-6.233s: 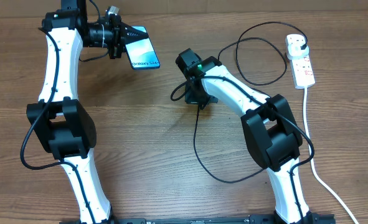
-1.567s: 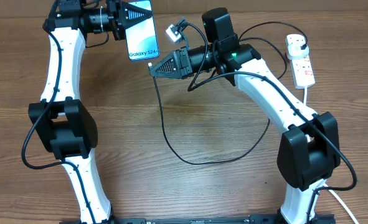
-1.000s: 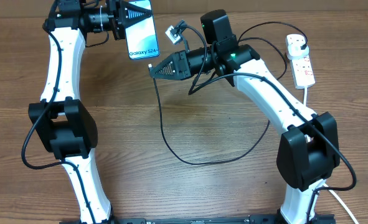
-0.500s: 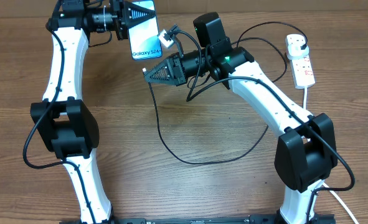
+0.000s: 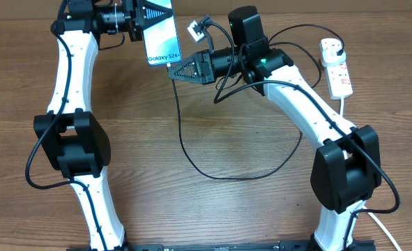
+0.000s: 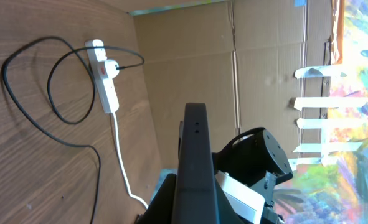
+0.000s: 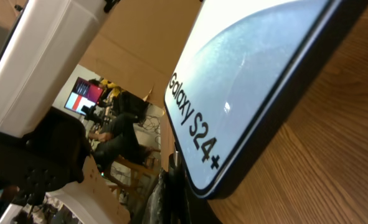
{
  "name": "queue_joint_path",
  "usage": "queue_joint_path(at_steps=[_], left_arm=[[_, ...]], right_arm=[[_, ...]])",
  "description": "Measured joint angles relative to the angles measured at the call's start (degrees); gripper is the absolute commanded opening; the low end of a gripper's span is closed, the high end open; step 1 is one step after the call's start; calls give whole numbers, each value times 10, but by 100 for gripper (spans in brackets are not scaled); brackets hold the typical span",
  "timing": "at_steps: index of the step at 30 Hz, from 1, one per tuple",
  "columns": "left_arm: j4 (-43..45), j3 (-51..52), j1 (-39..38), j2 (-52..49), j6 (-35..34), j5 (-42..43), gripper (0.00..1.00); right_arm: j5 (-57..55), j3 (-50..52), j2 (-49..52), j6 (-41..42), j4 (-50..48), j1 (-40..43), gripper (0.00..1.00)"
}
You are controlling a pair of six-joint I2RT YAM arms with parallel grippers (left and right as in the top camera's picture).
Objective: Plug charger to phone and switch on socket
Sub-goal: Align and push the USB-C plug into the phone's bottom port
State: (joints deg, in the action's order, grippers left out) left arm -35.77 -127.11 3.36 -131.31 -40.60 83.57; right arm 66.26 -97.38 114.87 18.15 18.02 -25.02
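My left gripper [image 5: 147, 15] is shut on the top of the phone [image 5: 162, 40] and holds it off the table at the far left, with the "Galaxy S24" screen up. My right gripper [image 5: 173, 70] is shut on the connector end of the black charger cable [image 5: 192, 157], right at the phone's bottom edge. In the right wrist view the metal tip [image 7: 175, 155] sits beside the bottom corner of the phone [image 7: 246, 81]; I cannot tell if it is in the port. The white socket [image 5: 337, 68] lies far right with the white plug in it. The left wrist view shows the phone [image 6: 195, 155] edge-on.
The cable loops across the middle of the table and curls in rings left of the socket. The socket's thick white cord [image 5: 346, 153] runs down the right side. Cardboard walls [image 6: 264, 56] stand behind the table.
My right gripper has lifted the cable end from the table to the phone's bottom edge, dipped lower left half a second ago, then came back up right. The phone has risen slightly.
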Motion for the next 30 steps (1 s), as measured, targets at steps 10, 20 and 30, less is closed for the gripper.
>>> queue_joint_path(at_steps=[10, 20, 30], left_arm=[[20, 0, -3, 0, -22, 0, 4], [20, 0, -4, 0, -28, -5, 5], [25, 0, -4, 0, -28, -7, 4]], right_arm=[[-10, 0, 0, 28, -5, -1, 4], [-6, 0, 0, 43, -20, -2, 4], [-9, 0, 0, 53, -17, -2, 4]])
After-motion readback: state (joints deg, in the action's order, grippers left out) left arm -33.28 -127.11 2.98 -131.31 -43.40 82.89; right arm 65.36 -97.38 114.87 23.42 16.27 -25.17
